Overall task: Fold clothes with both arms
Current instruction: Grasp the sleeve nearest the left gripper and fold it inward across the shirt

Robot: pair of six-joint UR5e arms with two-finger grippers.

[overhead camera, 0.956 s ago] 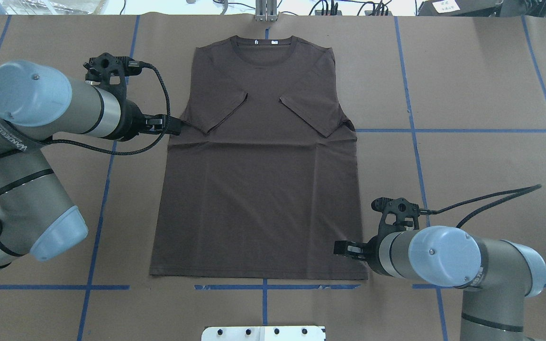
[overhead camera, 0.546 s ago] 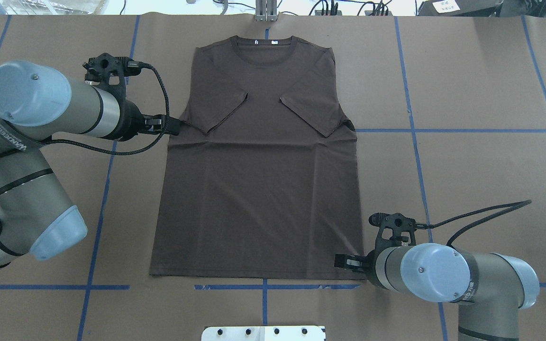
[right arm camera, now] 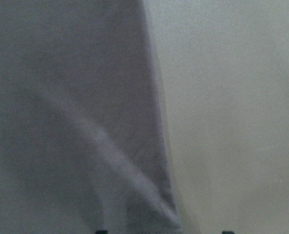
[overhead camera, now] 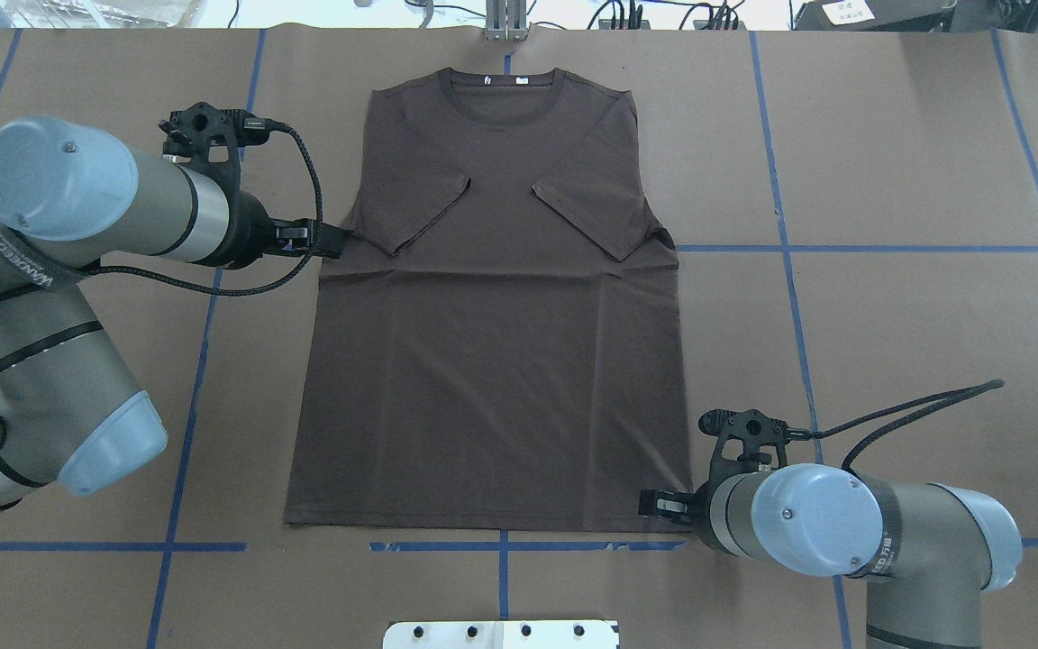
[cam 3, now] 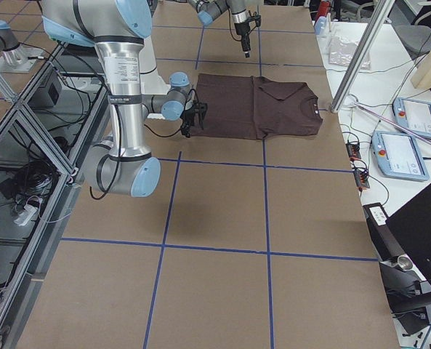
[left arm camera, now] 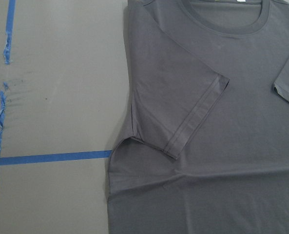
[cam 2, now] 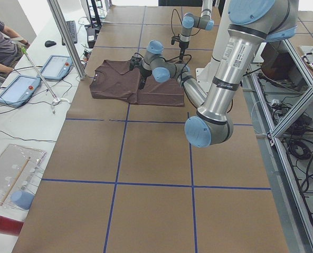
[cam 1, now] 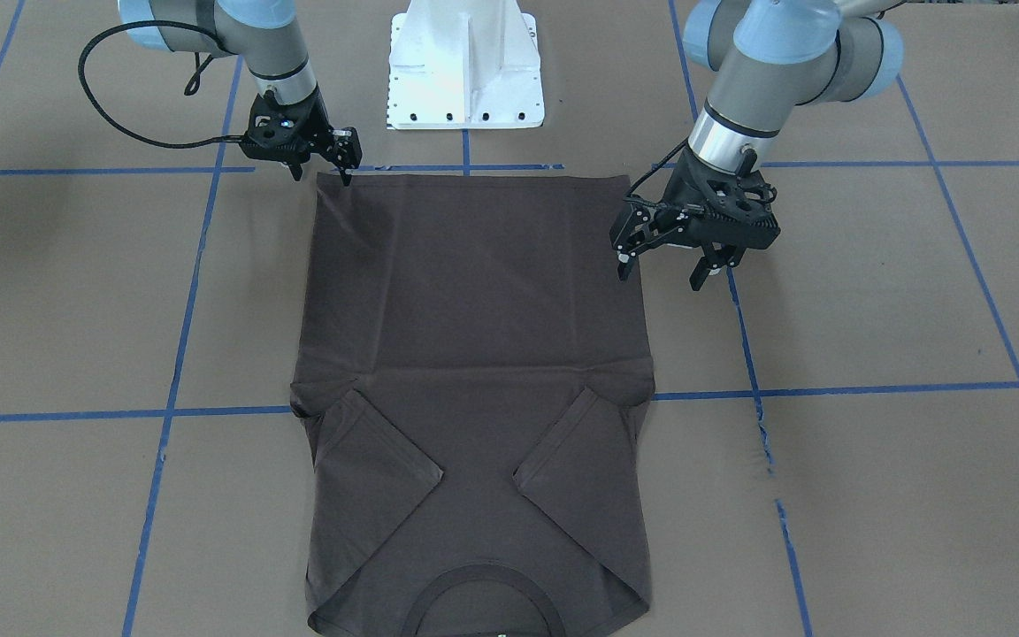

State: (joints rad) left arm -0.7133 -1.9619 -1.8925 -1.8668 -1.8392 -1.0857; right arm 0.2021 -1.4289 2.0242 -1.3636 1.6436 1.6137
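The dark brown T-shirt [overhead camera: 492,361] lies flat at the centre of the paper-covered table [overhead camera: 888,135]. Seen from overhead, the collar [overhead camera: 501,99] is at 12 o'clock, the hem at 6, and both short sleeves are folded inward across the chest. Two small white neck tags [overhead camera: 522,80] sit inside the collar, their print far too small to read.

Left gripper [cam 1: 660,280] hovers at the shirt's edge between 9 and 10 o'clock, by the armpit. Its fingers are spread wide with nothing between them. Its wrist camera looks down on the cloth from well above and shows no fingers.

Right gripper [cam 1: 322,174] is low at the hem's 5 o'clock corner, jaws parted. In its wrist view two dark fingertips [right arm camera: 101,231] peek in at the bottom, well apart, with the shirt's edge running between them. Whether they touch fabric, can't tell.

White lettering runs along the left arm [overhead camera: 41,270] and the right arm [overhead camera: 924,523], curving out of sight and not surely readable. Blue tape lines [overhead camera: 870,248] grid the paper.
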